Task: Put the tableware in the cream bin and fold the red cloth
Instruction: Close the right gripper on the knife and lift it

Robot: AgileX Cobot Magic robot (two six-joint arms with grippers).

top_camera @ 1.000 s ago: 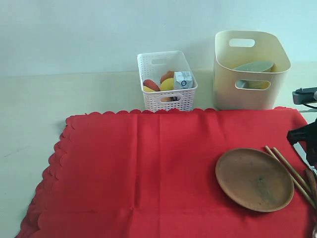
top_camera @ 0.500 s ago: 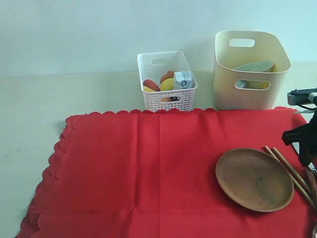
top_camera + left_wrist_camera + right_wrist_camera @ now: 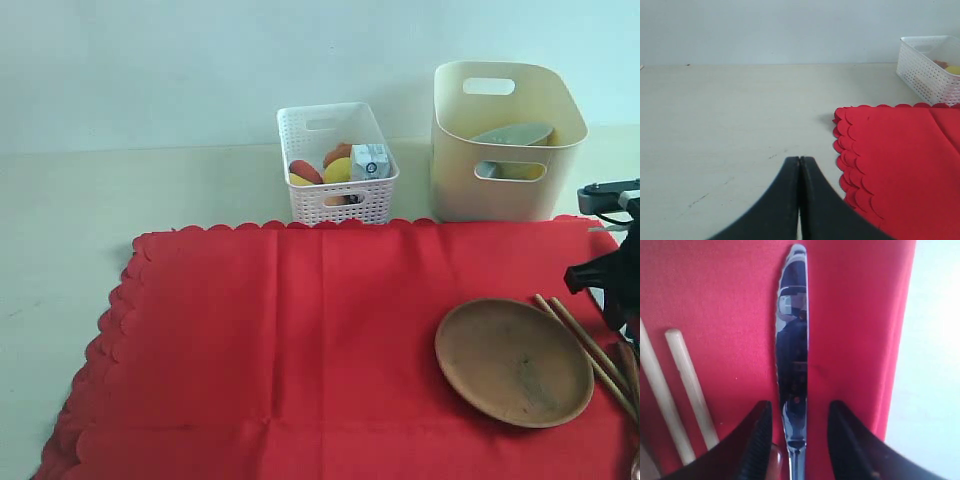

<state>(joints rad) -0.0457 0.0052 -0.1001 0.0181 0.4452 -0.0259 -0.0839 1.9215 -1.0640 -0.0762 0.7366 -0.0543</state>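
The red cloth [image 3: 300,340] lies spread flat on the table. On its right part sit the terracotta plate [image 3: 513,362] and two wooden chopsticks [image 3: 590,350]. A metal knife [image 3: 792,355] lies on the cloth near its right edge, beside the chopsticks [image 3: 690,385]. My right gripper [image 3: 800,412] is open, one finger on each side of the knife's handle end, with gaps showing on both sides. In the exterior view the right gripper [image 3: 612,300] hangs at the frame's right edge. The cream bin [image 3: 505,150] holds the pale bowl [image 3: 512,135]. My left gripper [image 3: 800,161] is shut and empty over bare table beside the cloth's scalloped corner [image 3: 890,160].
A white lattice basket [image 3: 337,165] with food and a small carton stands left of the cream bin, behind the cloth. Pale table [image 3: 70,220] extends to the left of the cloth. A small brown rounded thing [image 3: 775,460] shows by the right gripper's finger.
In the exterior view the right gripper has shifted slightly left and down at the cloth's right edge. Everything else is as before.
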